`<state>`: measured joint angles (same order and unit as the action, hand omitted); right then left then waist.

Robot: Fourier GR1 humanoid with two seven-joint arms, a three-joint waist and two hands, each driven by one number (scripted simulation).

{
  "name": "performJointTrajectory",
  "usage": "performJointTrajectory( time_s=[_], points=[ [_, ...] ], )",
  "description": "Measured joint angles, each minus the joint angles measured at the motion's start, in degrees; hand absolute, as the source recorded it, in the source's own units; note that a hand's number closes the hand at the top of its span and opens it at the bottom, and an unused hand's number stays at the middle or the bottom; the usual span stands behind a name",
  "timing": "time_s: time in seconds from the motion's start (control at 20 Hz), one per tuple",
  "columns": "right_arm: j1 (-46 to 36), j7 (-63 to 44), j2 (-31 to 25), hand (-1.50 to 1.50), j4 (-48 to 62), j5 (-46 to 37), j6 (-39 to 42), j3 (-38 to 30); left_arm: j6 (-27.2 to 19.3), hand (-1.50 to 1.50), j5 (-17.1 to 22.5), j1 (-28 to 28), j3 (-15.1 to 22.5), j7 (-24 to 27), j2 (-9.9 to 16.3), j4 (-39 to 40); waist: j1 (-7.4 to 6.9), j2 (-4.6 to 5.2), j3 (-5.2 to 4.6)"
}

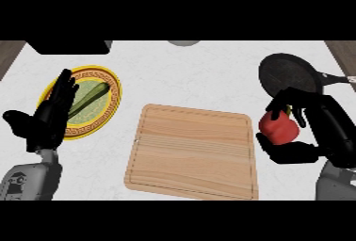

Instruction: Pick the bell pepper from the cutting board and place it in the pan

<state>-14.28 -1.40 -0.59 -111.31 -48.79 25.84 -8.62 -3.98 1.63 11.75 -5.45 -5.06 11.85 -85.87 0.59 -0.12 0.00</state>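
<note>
Carrying the bell pepper (279, 128) to the pan (290, 76)

My right hand (306, 136) curls around it; I should centre it over the pan before releasing.

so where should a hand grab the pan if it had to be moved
By the handle, the long thin part sticking out toward the right edge from the pan, coming from the right side. The round dish is wide and flat, and the right hand already holds the bell pepper.
</note>
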Motion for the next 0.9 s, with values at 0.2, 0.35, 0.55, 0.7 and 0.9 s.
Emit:
performJointTrajectory(
  time_s=[0.2,0.35,0.55,0.7,0.9],
  points=[
    [-7.50,0.97,-4.10,1.50,9.90,4.80,-1.33,-8.47,0.34,0.00,-0.17,1.18,0.00,0.70,-0.16,1.42,-0.62,0.22,0.00],
    [-11.60,5.06,-8.71,1.50,20.01,4.43,-5.59,-12.29,-0.14,0.00,-0.82,-0.02,1.15,0.29,-1.19,-0.30,-1.23,0.34,0.03],
    [-17.22,11.93,-15.06,1.50,35.44,2.90,-11.98,-15.78,-0.20,0.00,-1.21,1.00,1.44,0.82,-1.64,0.88,-1.89,0.66,0.06],
    [-20.37,16.53,-19.01,1.50,45.50,-0.12,-18.45,-16.94,0.34,0.00,-1.09,1.88,1.31,1.08,-1.34,1.46,-2.65,1.03,0.10],
    [-24.91,21.21,-22.55,1.50,59.08,-3.09,-26.80,-18.32,0.89,0.00,-0.82,3.46,1.41,0.52,-1.18,1.61,-3.67,1.43,0.17]
  ],
)
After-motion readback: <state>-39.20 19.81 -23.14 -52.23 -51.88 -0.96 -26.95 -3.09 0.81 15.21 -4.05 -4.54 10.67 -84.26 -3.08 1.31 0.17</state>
